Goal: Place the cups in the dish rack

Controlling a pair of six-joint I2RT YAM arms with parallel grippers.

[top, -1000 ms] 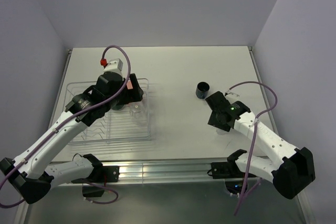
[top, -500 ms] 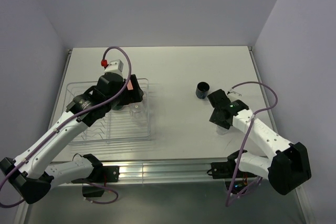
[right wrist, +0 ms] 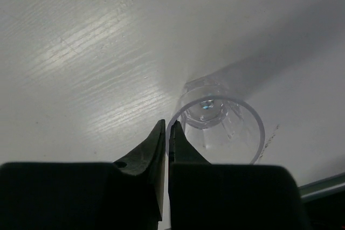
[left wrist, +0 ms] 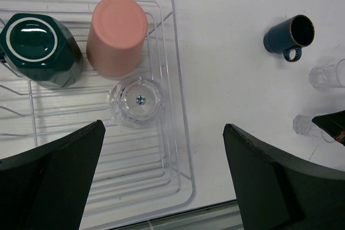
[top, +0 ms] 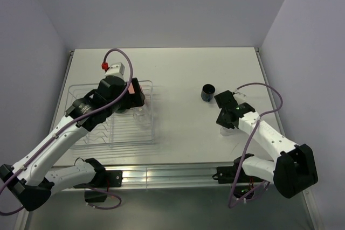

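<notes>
My right gripper (right wrist: 167, 127) is shut on the rim of a small clear glass (right wrist: 232, 133) that stands upright on the table, one finger inside the wall and one outside. My left gripper (left wrist: 163, 129) hangs open above the dish rack (left wrist: 180, 106). In the rack, all upside down, are the dark teal mug (left wrist: 40, 49), the salmon-pink tumbler (left wrist: 116, 36) and a clear glass (left wrist: 137, 100). The navy mug (left wrist: 288, 37) stands on the table at the right, with another clear glass (left wrist: 323, 76) near it. From above, the navy mug (top: 208, 92) is just beyond my right gripper (top: 227, 126).
The dish rack (top: 89, 139) lies at the table's left, its near rows bare. A metal rail (top: 172, 176) runs along the near edge. White walls close in the table on three sides.
My right gripper has closed from part open onto the clear glass's rim, after creeping a little toward the navy mug. The left arm has barely shifted.
</notes>
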